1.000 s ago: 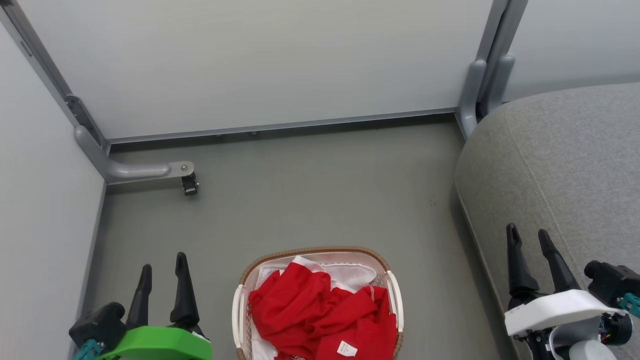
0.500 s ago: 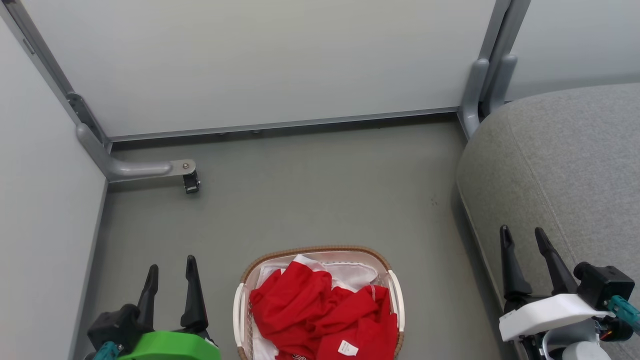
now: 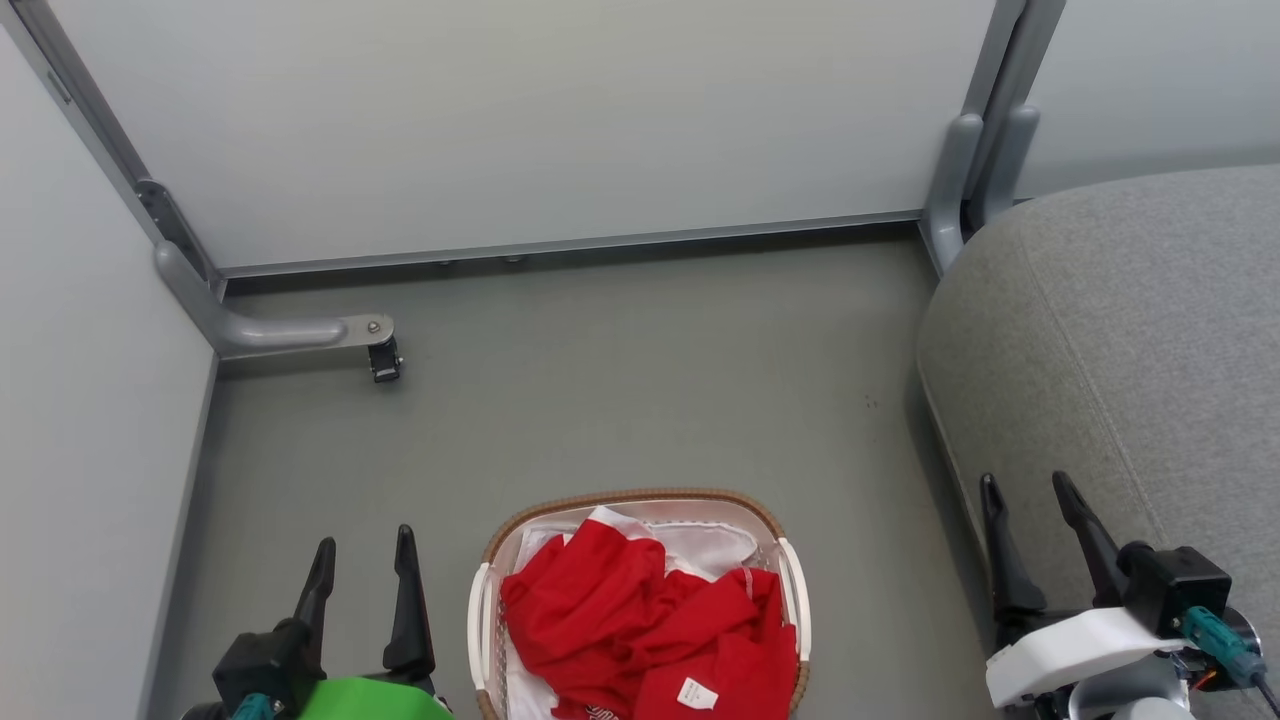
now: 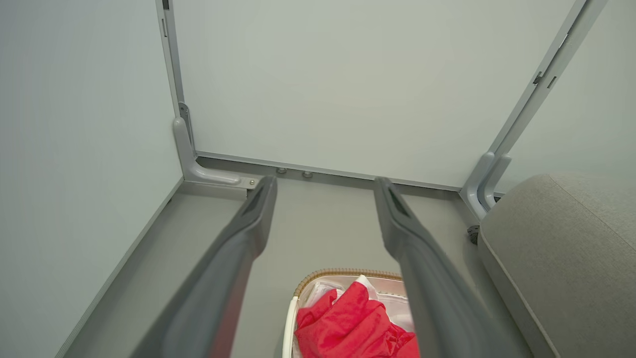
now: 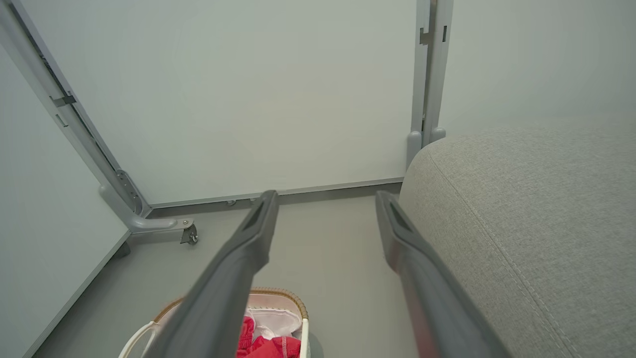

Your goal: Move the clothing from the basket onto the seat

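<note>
Red clothing [image 3: 640, 620] heaped in basket [image 3: 640, 497], head view: judged soft, light, drapey; pinch a raised fold. Spread wide, holding nothing: left gripper [image 3: 364, 538], right gripper [image 3: 1025, 480]. Left wrist view: open floor [image 4: 323, 233] beyond basket's woven rim. Right wrist view: seat [image 5: 521, 209] edge just beside right finger, top free.

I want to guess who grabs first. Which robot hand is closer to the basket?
The left gripper, on the green mount, just beside the basket. The right gripper, on the white mount, hangs farther off by the grey seat.
</note>
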Available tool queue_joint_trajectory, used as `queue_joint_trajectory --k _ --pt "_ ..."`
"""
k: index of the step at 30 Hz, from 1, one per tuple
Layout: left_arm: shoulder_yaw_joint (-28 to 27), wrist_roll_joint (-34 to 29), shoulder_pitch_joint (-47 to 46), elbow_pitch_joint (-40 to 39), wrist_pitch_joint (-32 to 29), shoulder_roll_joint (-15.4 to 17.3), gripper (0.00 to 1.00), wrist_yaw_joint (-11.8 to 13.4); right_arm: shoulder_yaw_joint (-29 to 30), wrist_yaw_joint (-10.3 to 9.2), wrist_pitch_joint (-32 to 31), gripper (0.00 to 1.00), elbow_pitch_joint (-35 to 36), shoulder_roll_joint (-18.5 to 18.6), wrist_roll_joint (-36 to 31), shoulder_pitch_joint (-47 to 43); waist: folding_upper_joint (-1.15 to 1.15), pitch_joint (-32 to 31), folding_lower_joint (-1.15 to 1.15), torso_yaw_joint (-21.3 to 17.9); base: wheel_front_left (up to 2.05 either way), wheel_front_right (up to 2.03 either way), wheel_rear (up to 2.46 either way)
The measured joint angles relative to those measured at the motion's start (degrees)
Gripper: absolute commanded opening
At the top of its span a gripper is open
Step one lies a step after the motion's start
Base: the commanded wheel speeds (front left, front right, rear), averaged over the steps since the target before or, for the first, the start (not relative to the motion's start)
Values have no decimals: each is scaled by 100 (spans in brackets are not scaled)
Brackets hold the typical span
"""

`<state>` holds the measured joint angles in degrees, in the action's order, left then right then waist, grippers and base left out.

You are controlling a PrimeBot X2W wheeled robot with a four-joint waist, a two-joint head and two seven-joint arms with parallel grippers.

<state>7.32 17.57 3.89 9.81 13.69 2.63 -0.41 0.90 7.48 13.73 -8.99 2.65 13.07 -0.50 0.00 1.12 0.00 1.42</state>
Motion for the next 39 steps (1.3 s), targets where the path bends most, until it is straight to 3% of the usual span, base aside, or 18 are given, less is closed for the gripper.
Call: queue_joint_trajectory --k 13,39 --pt "98 -407 20 98 134 3 100 41 -94 1 126 100 -51 4 -469 -4 0 17 0 20 0 0 0" --pt "140 -407 20 178 145 5 100 34 -83 2 126 100 -65 4 -467 -4 0 37 0 43 0 0 0"
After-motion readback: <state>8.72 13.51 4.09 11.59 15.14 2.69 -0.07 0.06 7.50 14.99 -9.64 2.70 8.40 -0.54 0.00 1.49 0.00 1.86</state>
